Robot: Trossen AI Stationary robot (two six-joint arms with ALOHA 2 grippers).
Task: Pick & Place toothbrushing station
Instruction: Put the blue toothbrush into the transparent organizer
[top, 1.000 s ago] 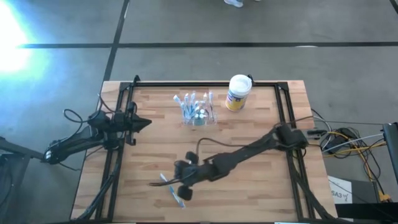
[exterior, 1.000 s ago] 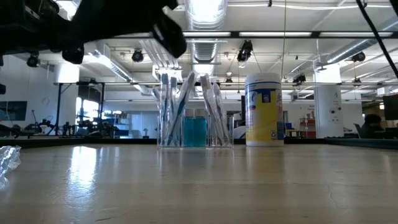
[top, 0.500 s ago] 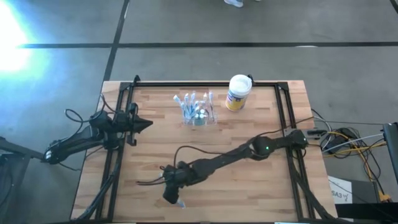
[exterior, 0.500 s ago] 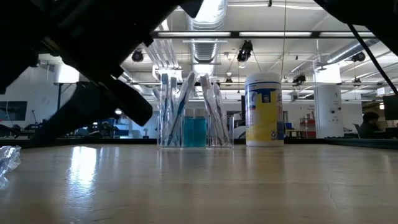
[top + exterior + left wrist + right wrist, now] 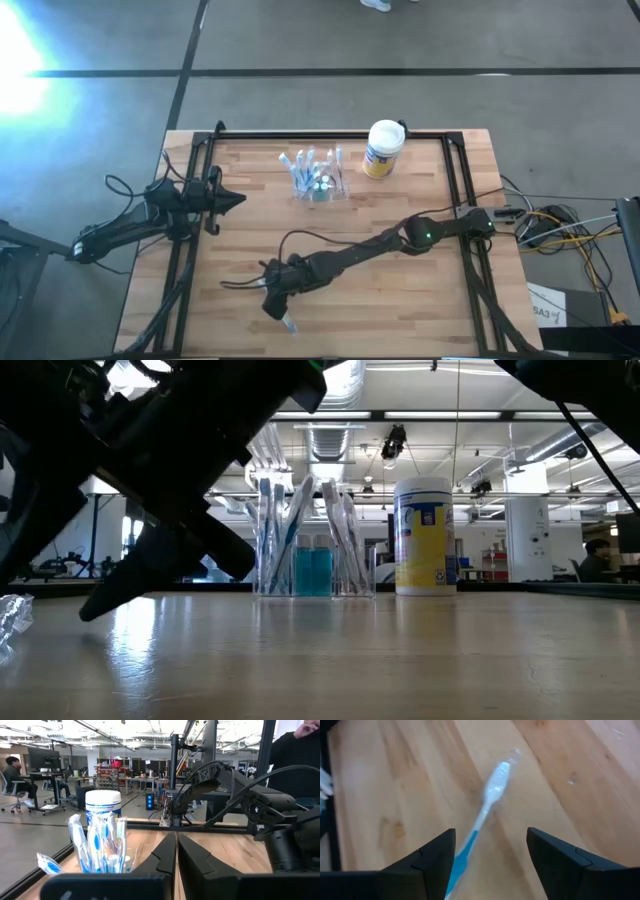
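Blue-white toothbrush, handle cut off, lies between the right gripper's spread fingers.

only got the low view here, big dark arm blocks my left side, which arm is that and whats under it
Observer: That is the right gripper, open, straddling a wrapped toothbrush lying flat on the table.
Operator: touching it yet
Observer: Not that I can see; in the right wrist view its handle lies clear between the fingers.
Operator: left arm?
Observer: The left gripper is shut, parked at the table's left edge, pointing toward the toothbrushing station.
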